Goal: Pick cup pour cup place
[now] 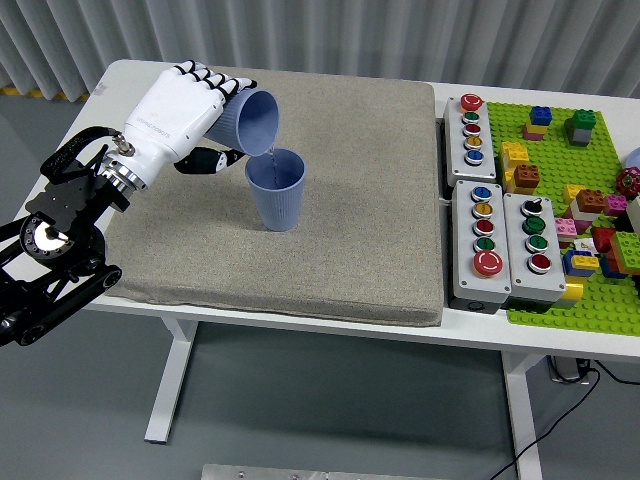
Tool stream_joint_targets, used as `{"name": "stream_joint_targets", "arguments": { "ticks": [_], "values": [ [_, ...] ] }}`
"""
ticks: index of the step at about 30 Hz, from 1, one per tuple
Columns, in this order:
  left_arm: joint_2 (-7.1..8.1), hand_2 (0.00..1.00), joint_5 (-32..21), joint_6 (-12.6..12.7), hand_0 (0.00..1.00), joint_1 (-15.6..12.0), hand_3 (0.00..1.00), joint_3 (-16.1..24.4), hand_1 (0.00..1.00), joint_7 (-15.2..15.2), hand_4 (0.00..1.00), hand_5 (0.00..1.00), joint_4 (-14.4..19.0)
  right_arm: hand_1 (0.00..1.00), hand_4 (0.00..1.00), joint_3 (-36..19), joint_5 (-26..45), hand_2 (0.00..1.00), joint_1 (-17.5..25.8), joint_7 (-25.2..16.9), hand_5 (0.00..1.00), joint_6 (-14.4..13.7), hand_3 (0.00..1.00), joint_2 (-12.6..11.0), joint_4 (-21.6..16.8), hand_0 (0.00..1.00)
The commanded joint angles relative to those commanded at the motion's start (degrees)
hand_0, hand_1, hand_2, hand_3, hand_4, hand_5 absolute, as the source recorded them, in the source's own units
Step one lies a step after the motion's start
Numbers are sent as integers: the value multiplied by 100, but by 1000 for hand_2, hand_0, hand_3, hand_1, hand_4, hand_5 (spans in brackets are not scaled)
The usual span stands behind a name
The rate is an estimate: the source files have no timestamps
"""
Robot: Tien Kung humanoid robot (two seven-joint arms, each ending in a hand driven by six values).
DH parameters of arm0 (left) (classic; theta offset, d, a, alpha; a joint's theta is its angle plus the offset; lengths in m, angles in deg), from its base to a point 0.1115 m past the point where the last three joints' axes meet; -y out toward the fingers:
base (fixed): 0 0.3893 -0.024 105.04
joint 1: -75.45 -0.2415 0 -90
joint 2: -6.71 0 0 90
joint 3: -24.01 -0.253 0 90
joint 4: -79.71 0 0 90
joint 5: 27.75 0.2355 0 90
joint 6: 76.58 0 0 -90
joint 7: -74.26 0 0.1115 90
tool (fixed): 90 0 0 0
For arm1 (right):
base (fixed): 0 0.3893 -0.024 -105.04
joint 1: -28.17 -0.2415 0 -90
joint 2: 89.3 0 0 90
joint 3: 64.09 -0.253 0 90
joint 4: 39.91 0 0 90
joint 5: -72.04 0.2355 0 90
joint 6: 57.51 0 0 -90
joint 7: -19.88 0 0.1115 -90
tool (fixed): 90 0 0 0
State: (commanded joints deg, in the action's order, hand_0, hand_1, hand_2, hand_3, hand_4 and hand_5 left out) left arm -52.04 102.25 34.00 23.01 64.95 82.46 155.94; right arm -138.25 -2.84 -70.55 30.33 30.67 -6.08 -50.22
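Two ribbed blue cups, the tilted cup (248, 121) and the standing cup (276, 189), show against a beige-grey mat (340, 220) on a white surface (130, 75), beside a white left hand (180, 112) with black fingertips, grey button boxes (500, 245) and a lime-green baseplate (580, 300).
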Motion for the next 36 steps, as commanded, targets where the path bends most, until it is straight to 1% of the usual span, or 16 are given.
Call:
{"name": "stream_joint_targets", "arguments": {
  "ticks": [8,17,24,27,32,36],
  "values": [
    [28,603,0,23,695,55,633,-121,584,29,598,122,-46,694,191,-7,-5,631,10,1,340,-3,619,3,0,698],
    [86,601,0,40,694,117,634,-290,583,157,586,109,-108,694,191,-38,-63,631,45,12,341,5,621,13,0,698],
    [97,600,0,59,693,119,630,-315,580,188,582,106,-111,694,190,-46,-69,632,57,8,340,4,620,11,0,698],
    [112,600,0,60,693,175,630,-367,580,203,582,106,-111,694,190,-37,-46,632,39,5,340,0,620,8,0,698],
    [154,598,0,63,693,279,626,-454,580,337,579,105,-100,694,190,-22,-18,631,10,4,340,-2,620,2,0,698],
    [177,599,0,43,700,339,624,-476,584,375,578,103,-93,694,190,-16,6,631,-11,-3,340,-6,620,-4,0,698]
  ]
}}
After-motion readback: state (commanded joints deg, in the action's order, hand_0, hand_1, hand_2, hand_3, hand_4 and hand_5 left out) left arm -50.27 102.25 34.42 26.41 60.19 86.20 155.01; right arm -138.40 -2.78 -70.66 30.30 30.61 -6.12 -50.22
